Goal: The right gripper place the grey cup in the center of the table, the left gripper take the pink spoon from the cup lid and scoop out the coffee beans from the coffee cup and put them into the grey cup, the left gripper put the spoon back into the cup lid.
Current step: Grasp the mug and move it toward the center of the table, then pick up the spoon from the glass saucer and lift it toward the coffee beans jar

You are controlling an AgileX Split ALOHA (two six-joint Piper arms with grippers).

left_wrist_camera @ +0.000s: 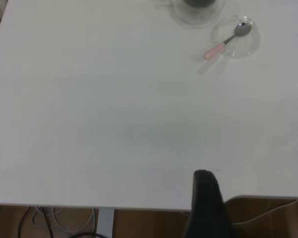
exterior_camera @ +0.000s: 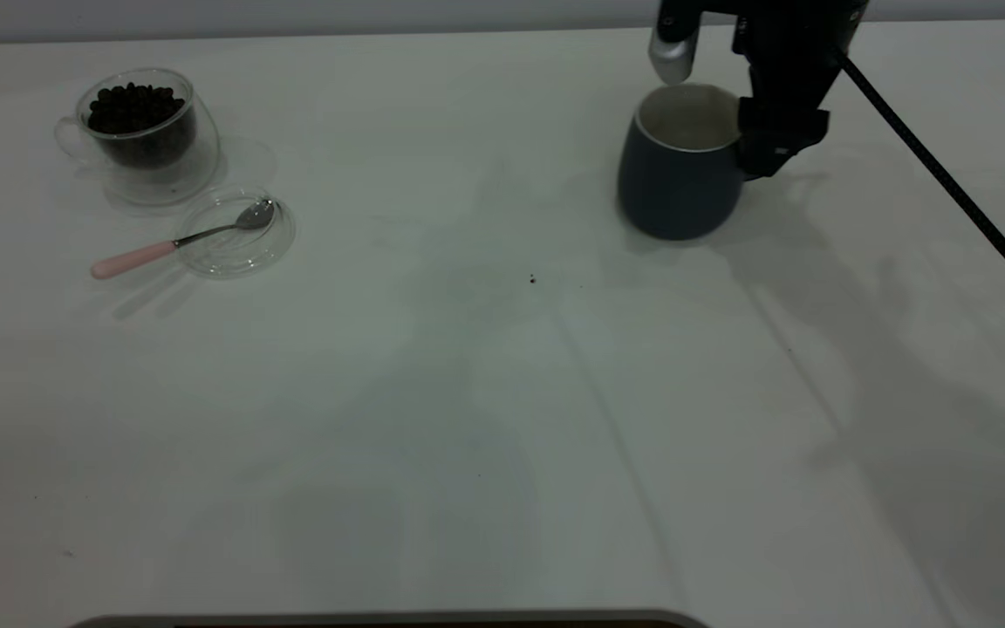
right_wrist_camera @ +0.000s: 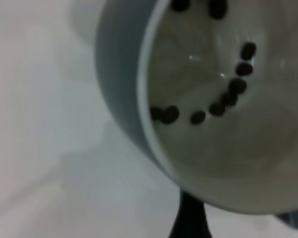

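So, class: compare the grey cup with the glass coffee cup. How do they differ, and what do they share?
The grey cup is opaque blue-grey and larger; the coffee cup is clear glass and smaller. The grey cup holds only a few scattered beans, while the coffee cup holds a heap of coffee beans. The right gripper is at the grey cup's rim; the coffee cup stands alone. Both are rounded.
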